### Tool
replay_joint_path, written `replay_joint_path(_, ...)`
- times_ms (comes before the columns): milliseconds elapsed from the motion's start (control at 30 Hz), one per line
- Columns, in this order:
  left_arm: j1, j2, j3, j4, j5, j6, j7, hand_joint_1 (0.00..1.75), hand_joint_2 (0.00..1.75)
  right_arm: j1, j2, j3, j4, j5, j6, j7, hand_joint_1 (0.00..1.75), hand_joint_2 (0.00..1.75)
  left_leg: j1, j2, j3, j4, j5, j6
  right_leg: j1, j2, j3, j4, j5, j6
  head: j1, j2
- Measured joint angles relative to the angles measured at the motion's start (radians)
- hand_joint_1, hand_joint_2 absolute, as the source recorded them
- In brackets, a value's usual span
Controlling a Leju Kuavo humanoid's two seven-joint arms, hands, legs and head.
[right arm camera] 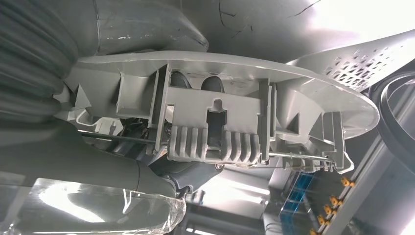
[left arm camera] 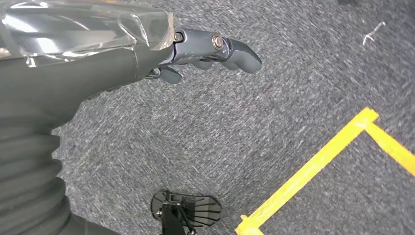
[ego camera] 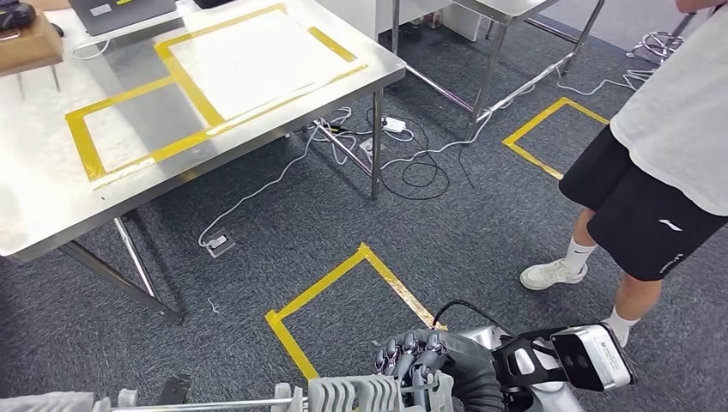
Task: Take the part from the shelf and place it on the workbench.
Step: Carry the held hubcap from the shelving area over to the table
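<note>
Part (right arm camera: pixel 215 129): long grey ribbed plastic moulding w/ clips, in right hand (ego camera: pixel 421 356).

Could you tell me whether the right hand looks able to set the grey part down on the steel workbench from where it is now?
Probably not yet. The right hand holds the grey part low, and open carpet separates it from the workbench.

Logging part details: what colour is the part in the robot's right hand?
Light grey part, clearest in the right wrist view.
</note>
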Motion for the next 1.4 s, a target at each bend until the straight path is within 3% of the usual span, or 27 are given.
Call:
replay_joint_path(33,0.000,0.001,0.000,-0.002,-0.002,0.000,0.002,0.00,1.75,-0.001,0.000,0.000,-0.001,0.001,-0.001,0.000,1.75,1.75,-0.001,-0.008,-0.006,0.004,-0.001,-0.007,0.001,0.009,0.007,-0.016,0.006,-0.007,0.000,0.000)
replay_joint_path(100,0.004,0.002,0.000,-0.005,-0.005,-0.001,0.008,0.00,1.75,-0.004,0.001,0.001,-0.003,0.001,-0.004,0.001,1.75,1.75,0.002,-0.020,-0.012,0.003,0.001,-0.018,0.005,-0.006,0.006,-0.013,0.008,-0.027,-0.001,0.000)
replay_joint_path(167,0.007,0.002,0.000,-0.005,-0.006,-0.002,0.012,0.00,1.75,-0.009,0.003,0.002,-0.004,0.001,-0.005,0.001,1.75,1.75,0.005,0.012,-0.024,0.028,-0.016,-0.027,0.003,-0.022,0.008,-0.016,0.011,-0.041,-0.003,0.000)
replay_joint_path(233,0.006,0.002,0.000,-0.005,-0.005,-0.005,0.012,0.00,1.75,-0.010,0.004,0.003,-0.005,0.000,-0.005,0.001,1.75,1.75,0.006,0.072,-0.069,0.129,-0.072,-0.034,0.006,-0.039,0.010,-0.018,0.010,-0.054,-0.007,0.000)
replay_joint_path(267,0.005,0.002,0.000,-0.005,-0.002,-0.008,0.012,0.00,1.75,-0.009,0.004,0.004,-0.005,-0.002,-0.006,0.002,1.75,1.75,0.007,0.090,-0.103,0.201,-0.106,-0.037,0.010,-0.047,0.010,-0.018,0.008,-0.059,-0.008,0.000)
replay_joint_path(333,0.005,0.000,0.001,-0.005,0.007,-0.014,0.012,0.00,1.75,-0.008,0.004,0.005,-0.005,-0.008,-0.008,0.005,1.75,1.75,0.008,0.100,-0.150,0.298,-0.137,-0.040,0.015,-0.063,0.010,-0.018,0.005,-0.064,-0.008,0.000)
replay_joint_path(367,0.006,-0.001,0.001,-0.005,0.011,-0.015,0.012,0.00,1.75,-0.008,0.004,0.005,-0.005,-0.010,-0.009,0.008,1.75,1.75,0.008,0.101,-0.147,0.293,-0.124,-0.039,0.017,-0.068,0.011,-0.018,0.004,-0.065,-0.008,0.000)
replay_joint_path(400,0.006,-0.002,0.001,-0.004,0.013,-0.016,0.011,0.00,1.75,-0.008,0.004,0.006,-0.006,-0.012,-0.010,0.010,1.75,1.75,0.008,0.103,-0.123,0.249,-0.096,-0.035,0.018,-0.071,0.012,-0.018,0.003,-0.065,-0.008,0.000)
replay_joint_path(433,0.006,-0.002,0.001,-0.004,0.014,-0.017,0.011,0.00,1.75,-0.008,0.004,0.006,-0.006,-0.014,-0.010,0.011,1.75,1.75,0.006,0.106,-0.085,0.179,-0.063,-0.029,0.019,-0.074,0.015,-0.018,0.001,-0.064,-0.008,0.000)
replay_joint_path(500,0.003,-0.001,0.002,-0.004,0.014,-0.018,0.010,0.00,1.75,-0.008,0.004,0.006,-0.007,-0.016,-0.010,0.012,1.75,1.75,-0.003,0.118,-0.021,0.058,-0.028,-0.011,0.025,-0.077,0.018,-0.018,-0.004,-0.059,-0.008,0.000)
replay_joint_path(567,0.001,0.001,0.002,-0.004,0.015,-0.018,0.010,0.00,1.75,-0.007,0.004,0.006,-0.008,-0.017,-0.011,0.013,1.75,1.75,-0.012,0.125,-0.003,0.017,-0.032,0.004,0.027,-0.081,0.021,-0.015,-0.001,-0.046,-0.008,0.000)
replay_joint_path(667,-0.001,0.002,0.003,-0.003,0.015,-0.019,0.010,0.00,1.75,-0.005,0.003,0.007,-0.010,-0.018,-0.012,0.014,1.75,1.75,-0.009,0.113,0.021,-0.006,-0.031,0.022,0.022,-0.076,0.017,0.019,0.003,-0.028,-0.007,0.000)
replay_joint_path(700,-0.002,0.001,0.002,-0.003,0.015,-0.019,0.009,0.00,1.75,-0.005,0.002,0.007,-0.010,-0.018,-0.013,0.014,1.75,1.75,-0.007,0.109,0.034,-0.011,-0.031,0.026,0.020,-0.069,0.002,0.050,-0.013,-0.030,-0.005,0.000)
replay_joint_path(767,-0.006,-0.002,0.002,-0.002,0.015,-0.020,0.009,0.00,1.75,-0.004,0.000,0.008,-0.011,-0.018,-0.014,0.014,1.75,1.75,-0.005,0.102,0.044,-0.013,-0.033,0.029,0.018,-0.056,-0.063,0.159,-0.058,-0.033,-0.003,0.000)
replay_joint_path(833,-0.007,-0.004,0.002,0.000,0.014,-0.021,0.009,0.00,1.75,-0.003,-0.001,0.008,-0.011,-0.018,-0.015,0.014,1.75,1.75,-0.005,0.094,0.048,-0.012,-0.039,0.027,0.016,-0.053,-0.131,0.252,-0.083,-0.026,-0.003,0.000)
replay_joint_path(867,-0.007,-0.006,0.002,0.001,0.014,-0.021,0.009,0.00,1.75,-0.003,-0.002,0.008,-0.011,-0.018,-0.015,0.014,1.75,1.75,-0.004,0.089,0.053,-0.012,-0.044,0.024,0.015,-0.052,-0.143,0.252,-0.072,-0.017,-0.003,0.000)
replay_joint_path(900,-0.007,-0.007,0.002,0.002,0.014,-0.021,0.009,0.00,1.75,-0.003,-0.002,0.008,-0.011,-0.018,-0.015,0.014,1.75,1.75,-0.003,0.085,0.062,-0.012,-0.051,0.020,0.012,-0.052,-0.134,0.212,-0.044,-0.006,-0.003,0.000)
replay_joint_path(967,-0.008,-0.009,0.002,0.003,0.014,-0.022,0.009,0.00,1.75,-0.003,-0.002,0.008,-0.010,-0.018,-0.015,0.014,1.75,1.75,0.000,0.077,0.083,-0.010,-0.070,0.008,0.006,-0.052,-0.085,0.073,0.028,0.012,-0.002,0.000)
replay_joint_path(1033,-0.009,-0.008,0.002,0.004,0.014,-0.022,0.009,0.00,1.75,-0.003,-0.003,0.008,-0.010,-0.018,-0.015,0.013,1.75,1.75,-0.001,0.073,0.092,-0.009,-0.088,-0.007,0.009,-0.051,-0.052,-0.009,0.047,-0.005,-0.002,0.000)
replay_joint_path(1100,-0.010,-0.007,0.002,0.004,0.014,-0.022,0.009,0.00,1.75,-0.003,-0.003,0.008,-0.011,-0.018,-0.015,0.013,1.75,1.75,-0.001,0.073,0.096,-0.006,-0.097,-0.018,0.012,-0.050,-0.042,-0.016,0.034,-0.035,-0.003,0.000)
replay_joint_path(1133,-0.010,-0.007,0.002,0.005,0.014,-0.021,0.009,0.00,1.75,-0.002,-0.003,0.008,-0.012,-0.018,-0.015,0.012,1.75,1.75,0.001,0.074,0.093,0.004,-0.096,-0.022,0.012,-0.049,-0.033,-0.018,0.036,-0.043,-0.004,0.000)
replay_joint_path(1200,-0.012,-0.007,0.001,0.005,0.013,-0.021,0.008,0.00,1.75,-0.003,-0.002,0.008,-0.013,-0.018,-0.015,0.012,1.75,1.75,0.005,0.084,0.057,0.077,-0.085,-0.026,0.011,-0.048,-0.010,-0.022,0.023,-0.056,-0.005,0.000)
replay_joint_path(1267,-0.012,-0.006,0.001,0.006,0.013,-0.021,0.008,0.00,1.75,-0.004,-0.001,0.008,-0.014,-0.018,-0.015,0.012,1.75,1.75,0.005,0.094,-0.033,0.205,-0.096,-0.030,0.015,-0.049,0.015,-0.025,0.003,-0.065,-0.006,0.000)
replay_joint_path(1300,-0.011,-0.006,0.001,0.007,0.014,-0.021,0.008,0.00,1.75,-0.003,-0.001,0.008,-0.014,-0.018,-0.015,0.012,1.75,1.75,0.005,0.096,-0.081,0.261,-0.121,-0.031,0.019,-0.048,0.029,-0.025,-0.009,-0.067,-0.006,0.000)
replay_joint_path(1367,-0.008,-0.007,0.000,0.010,0.014,-0.021,0.008,0.00,1.75,-0.003,-0.001,0.008,-0.014,-0.018,-0.015,0.012,1.75,1.75,0.004,0.096,-0.151,0.302,-0.173,-0.029,0.027,-0.047,0.062,-0.026,-0.037,-0.071,-0.006,0.000)
replay_joint_path(1400,-0.007,-0.007,0.000,0.011,0.013,-0.021,0.008,0.00,1.75,-0.003,-0.001,0.008,-0.014,-0.018,-0.015,0.012,1.75,1.75,0.002,0.096,-0.167,0.280,-0.176,-0.023,0.033,-0.046,0.082,-0.026,-0.052,-0.073,-0.006,0.000)
